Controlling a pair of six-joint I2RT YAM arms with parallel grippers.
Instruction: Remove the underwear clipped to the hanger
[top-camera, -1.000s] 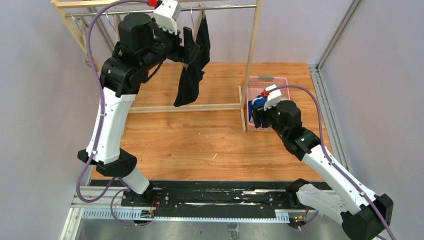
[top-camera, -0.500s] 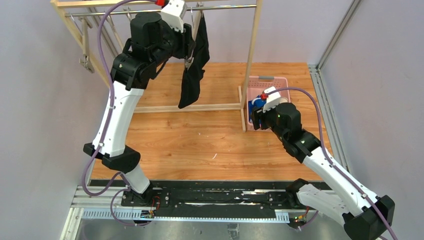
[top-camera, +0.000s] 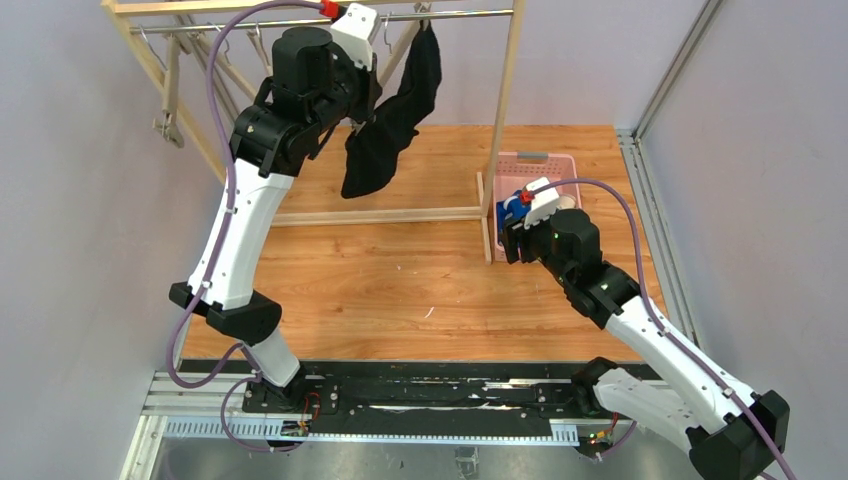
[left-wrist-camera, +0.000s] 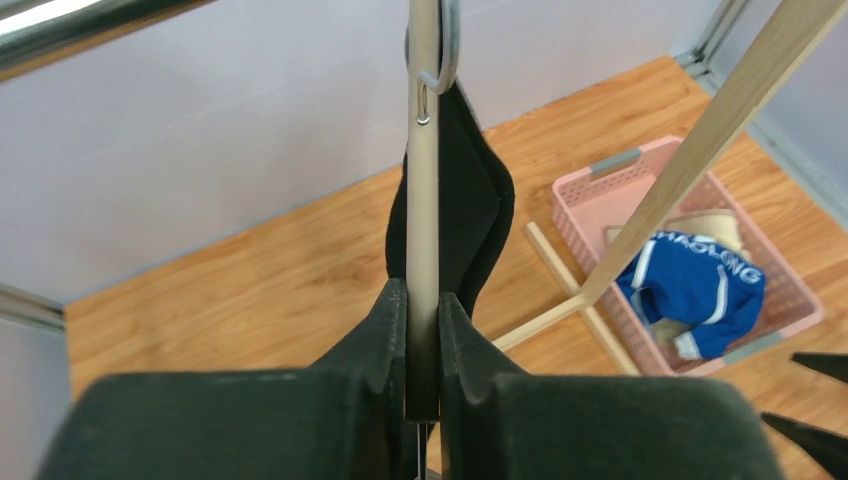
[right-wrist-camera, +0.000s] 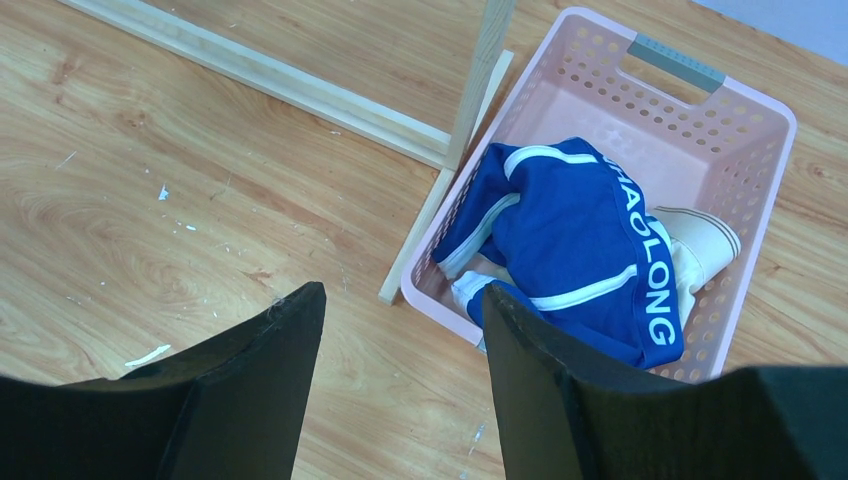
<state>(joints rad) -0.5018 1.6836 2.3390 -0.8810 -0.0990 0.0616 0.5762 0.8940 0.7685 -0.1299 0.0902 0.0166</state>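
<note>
Black underwear (top-camera: 395, 120) hangs from a wooden hanger (left-wrist-camera: 422, 200) on the top rail of the rack (top-camera: 510, 100), toward the rack's right post. The cloth drapes down and to the left inside the frame. It is not off the hanger yet. Your left gripper (left-wrist-camera: 422, 310) is up by that rail, its fingers (left-wrist-camera: 385, 340) squeezed in from both sides on the hanger's wooden bar. You see this best in the left wrist view. The black cloth sits right behind the bar and bulges out to its right, just above the fingertips. Whether the right finger also catches cloth, you cannot tell.

Pink basket (right-wrist-camera: 590, 95) sits on the wooden table (top-camera: 400, 280) outside the rack, just beside the foot of the right post. Blue underwear (right-wrist-camera: 580, 250) with white trim and lettering lies in it on top, filling most of the middle. Cream underwear (right-wrist-camera: 700, 245) is under the blue, poking out on the side away from the rack. Your right gripper (right-wrist-camera: 402, 300) hovers beside the rack's right foot, over the basket's near edge. Its fingers are spread well apart, with nothing between them and touching nothing. The right arm reaches in from outside the rack.
</note>
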